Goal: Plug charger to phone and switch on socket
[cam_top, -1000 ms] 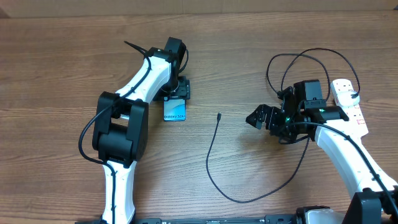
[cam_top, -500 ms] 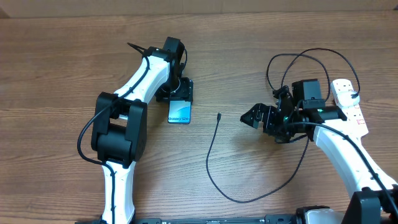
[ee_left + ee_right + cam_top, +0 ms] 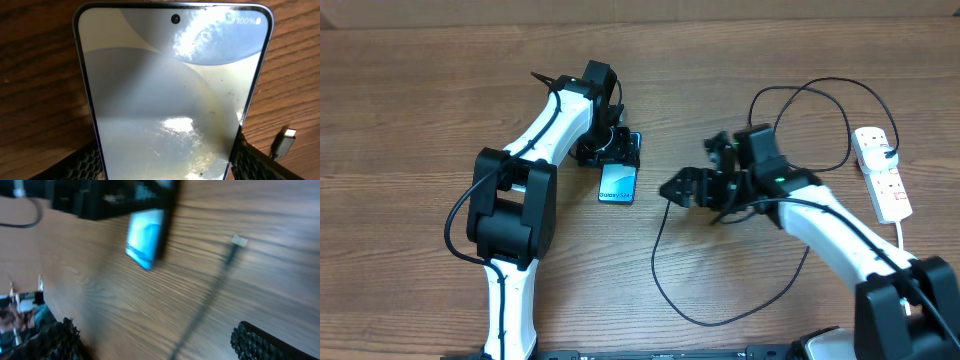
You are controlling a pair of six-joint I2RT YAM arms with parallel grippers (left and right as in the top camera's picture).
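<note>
Wood-grain surface (image 3: 420,100): phone (image 3: 617,184) pinched at its edges by left fingers (image 3: 90,162); right fingers (image 3: 260,340) spread near charger (image 3: 285,141) plug. Best grip plug just behind tip, aligned with phone port.

The left arm (image 3: 548,125) stretches forward from its black shoulder block, its white forearm angled away and slightly right, and its wrist folds back toward the robot's own side. Its end effector (image 3: 620,158) is clamped on one end of the phone (image 3: 170,100), with a ridged black finger (image 3: 90,162) pressed against each long edge. The right arm (image 3: 840,230) reaches in from the near right corner, its white links running low toward the left. Its end effector (image 3: 673,188) points left with jaws spread wide, and nothing sits between its ridged fingers (image 3: 262,342).
</note>
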